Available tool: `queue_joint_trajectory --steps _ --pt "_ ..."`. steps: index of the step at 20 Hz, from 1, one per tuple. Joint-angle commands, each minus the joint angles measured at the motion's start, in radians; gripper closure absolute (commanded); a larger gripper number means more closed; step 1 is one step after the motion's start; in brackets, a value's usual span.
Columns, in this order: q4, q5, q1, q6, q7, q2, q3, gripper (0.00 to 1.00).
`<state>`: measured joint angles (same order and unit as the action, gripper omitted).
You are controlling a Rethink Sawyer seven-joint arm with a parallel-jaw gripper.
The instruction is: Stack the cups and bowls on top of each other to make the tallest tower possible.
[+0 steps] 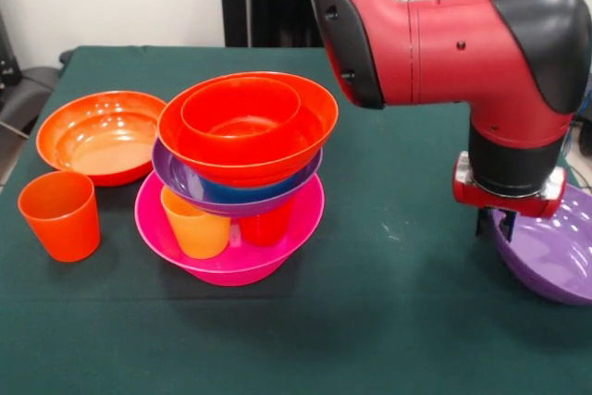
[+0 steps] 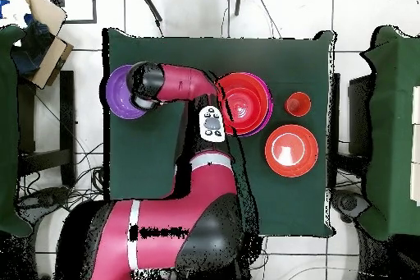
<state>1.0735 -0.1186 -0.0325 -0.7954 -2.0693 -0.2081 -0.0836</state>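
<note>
The tower (image 1: 236, 182) stands left of centre: a big pink bowl (image 1: 231, 261) as base holds a yellow cup (image 1: 196, 226) and a red cup (image 1: 266, 226). On these rest a purple bowl (image 1: 176, 173), a small blue bowl (image 1: 250, 191), a wide orange bowl (image 1: 310, 136) and a small orange bowl (image 1: 240, 108). It also shows in the overhead view (image 2: 244, 103). A second purple bowl (image 1: 555, 256) sits at the right, also seen from overhead (image 2: 119, 89). My gripper (image 1: 493, 224) is at its left rim, under the wrist.
A loose wide orange bowl (image 1: 100, 136) and an orange cup (image 1: 60, 215) stand left of the tower; both also show in the overhead view, the bowl (image 2: 291, 149) and the cup (image 2: 298, 104). The green table (image 1: 388, 321) ends close to the second purple bowl.
</note>
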Motion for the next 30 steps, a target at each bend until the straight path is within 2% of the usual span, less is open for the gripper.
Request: queue_joint_trajectory --steps 1,8,13,17,20,27,30 --pt "0.080 0.015 0.016 0.019 -0.079 -0.059 -0.032 1.00" --pt "0.162 -0.050 -0.004 -0.052 -0.091 -0.216 -0.055 1.00" --pt "0.198 -0.094 -0.017 -0.151 -0.083 -0.321 -0.065 1.00" --pt "0.184 -0.092 -0.018 -0.256 -0.078 -0.397 -0.036 1.00" --pt "0.196 -0.101 -0.036 -0.300 -0.050 -0.450 -0.042 1.00" --pt "0.232 -0.155 -0.086 -0.347 -0.001 -0.551 -0.072 1.00" --pt "0.247 -0.164 -0.114 -0.346 0.039 -0.572 -0.077 1.00"
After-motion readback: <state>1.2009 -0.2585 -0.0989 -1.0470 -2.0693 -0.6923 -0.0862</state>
